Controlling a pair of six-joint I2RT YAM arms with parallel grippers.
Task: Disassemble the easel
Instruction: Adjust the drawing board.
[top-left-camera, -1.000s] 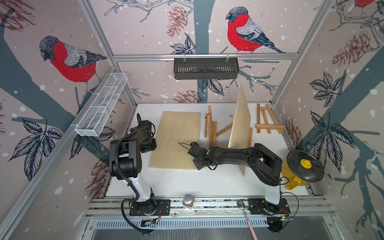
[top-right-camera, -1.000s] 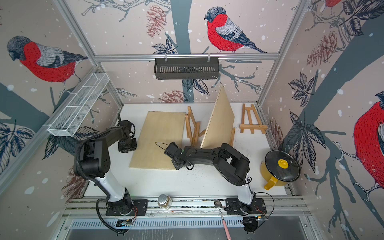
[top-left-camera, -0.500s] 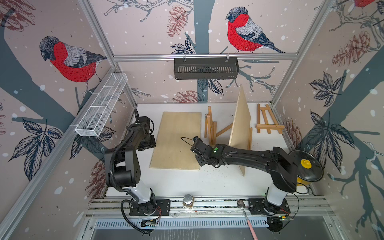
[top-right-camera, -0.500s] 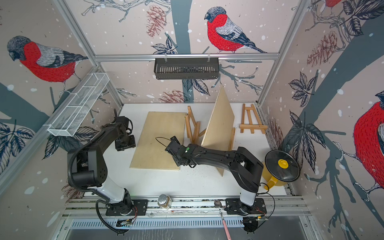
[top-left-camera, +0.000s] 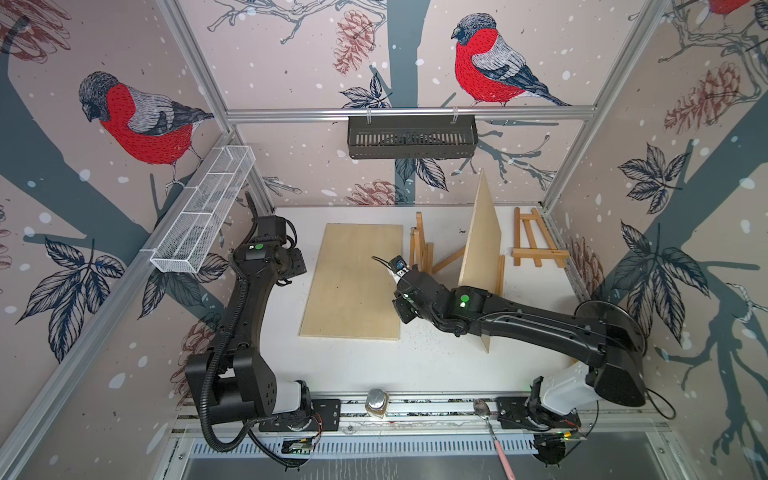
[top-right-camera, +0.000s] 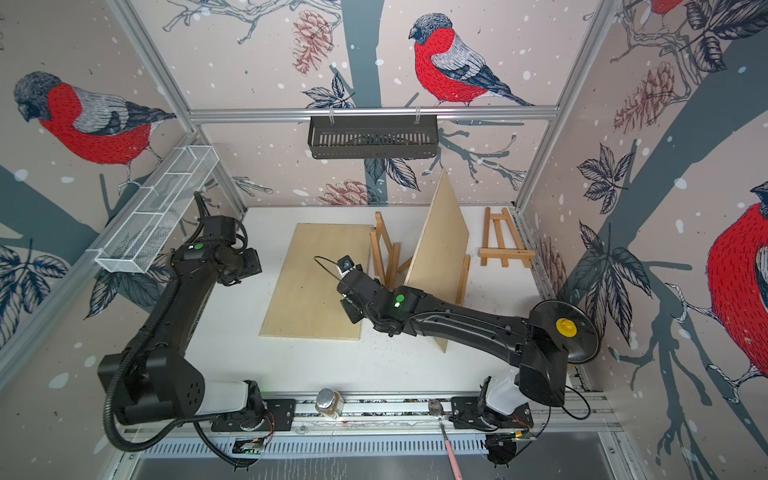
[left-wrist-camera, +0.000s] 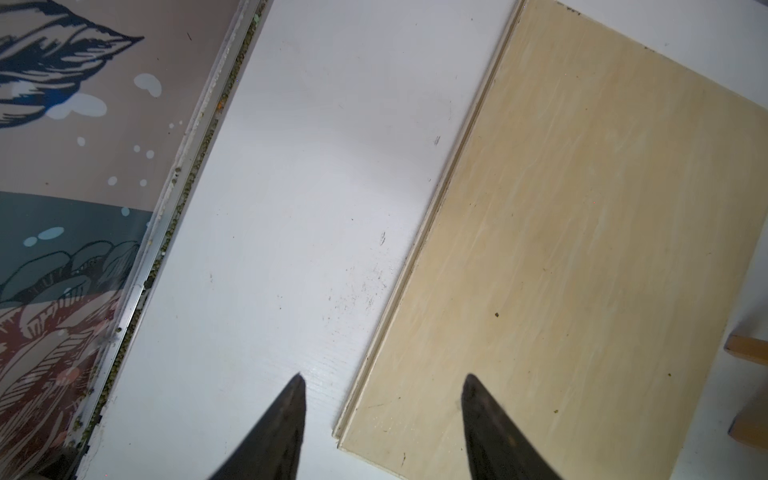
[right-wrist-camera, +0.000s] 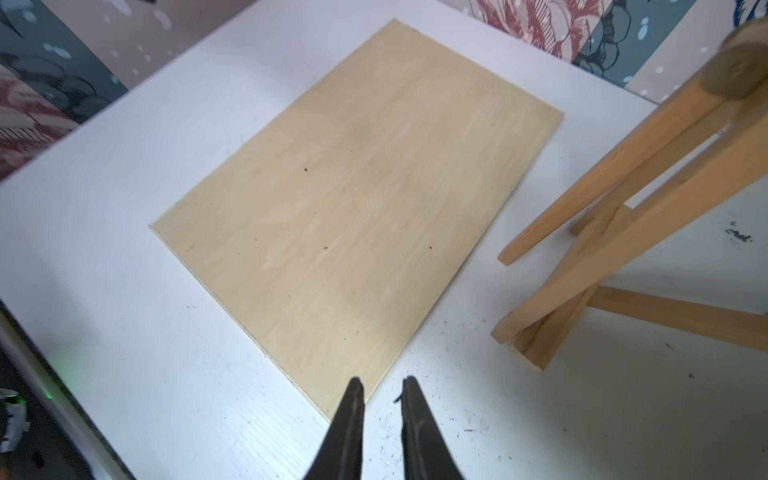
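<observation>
While easel (top-left-camera: 419, 243) stands beside board (top-left-camera: 353, 282) | left tool (left-wrist-camera: 382, 380) open | right tool (right-wrist-camera: 381, 382) barely parted (empty)

Surface: white tabletop (top-left-camera: 365, 365), dark-specked.
Flat: pale rectangular plywood board (top-left-camera: 353, 282) lay centre-left; small wooden easel (top-left-camera: 534, 243), far right.
Standing: bare wooden easel (top-left-camera: 419, 249) stood mid-table, second easel (top-left-camera: 500, 274) beside it.

Bright, even, diffuse light from overhead in both top views, with only faint, soft-edged shadows on the white table (top-left-camera: 365, 370). Wide-angle stretching toward the corners there. In the wrist views, a pale sheen across the table, a soft grey shadow under the easel (right-wrist-camera: 602, 183), and close-range blur at its top. Fairly sharp elsewhere, colours slightly washed out.
</observation>
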